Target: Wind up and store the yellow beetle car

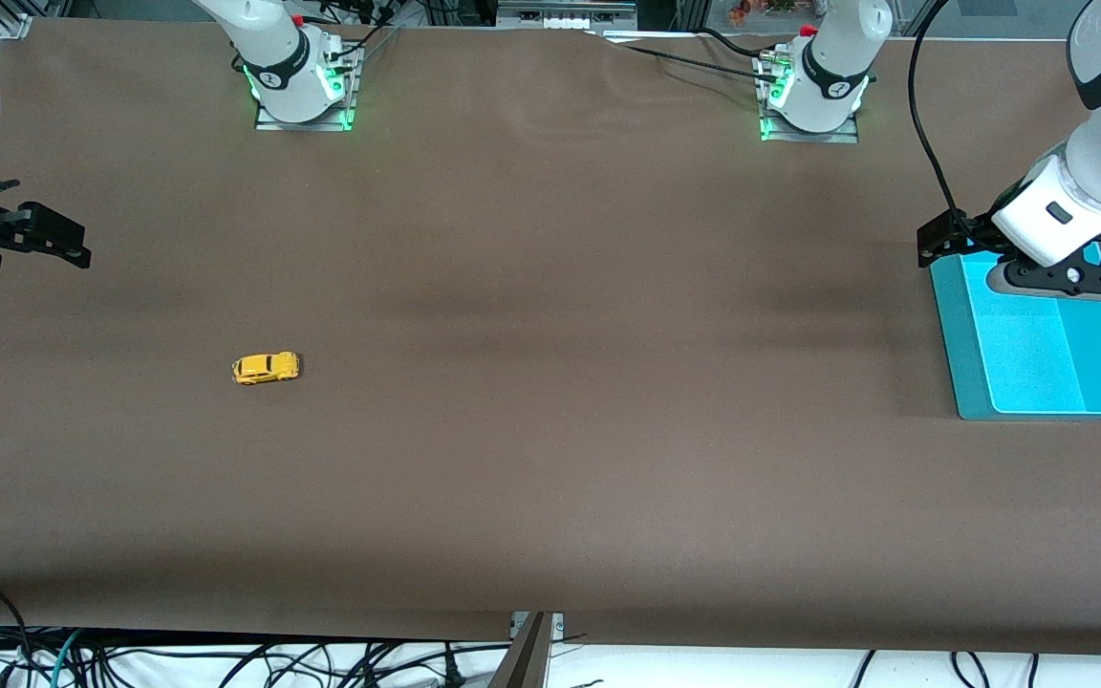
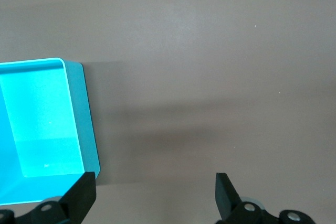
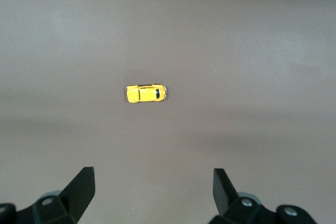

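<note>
Nearest the front camera of anything on the table (image 1: 550, 478) is the yellow beetle car (image 1: 266, 368), standing on its wheels on the bare brown surface toward my right arm's end. Its long axis runs along the table's length, end to end between the two arms, not toward the bases. In my right wrist view the car (image 3: 146, 93) sits out ahead of my two fingertips (image 3: 81, 190) and roughly centred between them, lying crosswise to my reach.

My right gripper (image 1: 30, 234) hangs over the table at that same end, spread wide and holding nothing. It is plainly the closer tool: the car lies from it toward the front camera and a little toward the table's middle. I judge the pick turns on straddling the car's short width, so my fingers should come down on its two flanks.

Farther off, at the other end, my left gripper (image 1: 952, 239) waits over the edge of the turquoise tray (image 1: 966, 363), jaws also wide and empty, well apart from the car.
</note>
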You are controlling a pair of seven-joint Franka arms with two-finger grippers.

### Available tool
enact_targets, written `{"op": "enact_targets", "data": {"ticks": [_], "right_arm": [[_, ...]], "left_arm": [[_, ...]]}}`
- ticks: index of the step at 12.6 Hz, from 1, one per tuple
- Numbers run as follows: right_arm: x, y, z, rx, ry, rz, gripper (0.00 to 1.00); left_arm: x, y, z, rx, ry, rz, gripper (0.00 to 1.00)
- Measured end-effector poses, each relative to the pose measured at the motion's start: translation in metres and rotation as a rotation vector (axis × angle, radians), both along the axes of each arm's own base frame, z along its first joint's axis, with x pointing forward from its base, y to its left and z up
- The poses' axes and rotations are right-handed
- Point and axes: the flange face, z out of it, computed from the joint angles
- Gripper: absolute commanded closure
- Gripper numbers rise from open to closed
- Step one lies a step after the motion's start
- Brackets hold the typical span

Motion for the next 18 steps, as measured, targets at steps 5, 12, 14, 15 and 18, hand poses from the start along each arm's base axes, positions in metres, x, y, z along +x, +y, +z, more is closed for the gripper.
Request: {"op": "enact_targets", "data": {"ticks": [5, 12, 14, 15, 18], "right_arm": [[0.0, 0.0, 0.0, 0.0, 0.0, 0.0, 0.01], [0.001, 0.001, -0.002, 0.0, 0.003, 0.001, 0.01], [0.002, 0.003, -0.004, 0.0, 0.006, 0.006, 0.01], [0.002, 0.004, -0.006, 0.0, 0.01, 0.007, 0.01], [0.012, 0.012, -0.036, -0.017, 0.064, 0.023, 0.01]], "left_arm": [[0.0, 0.0, 0.0, 0.0, 0.0, 0.0, 0.0], [0.0, 0.0, 0.0, 0.0, 0.0, 0.0, 0.0], [0.0, 0.0, 0.0, 0.0, 0.0, 0.0, 0.0], [0.0, 0.0, 0.0, 0.0, 0.0, 0.0, 0.0], [0.0, 0.0, 0.0, 0.0, 0.0, 0.0, 0.0]]}}
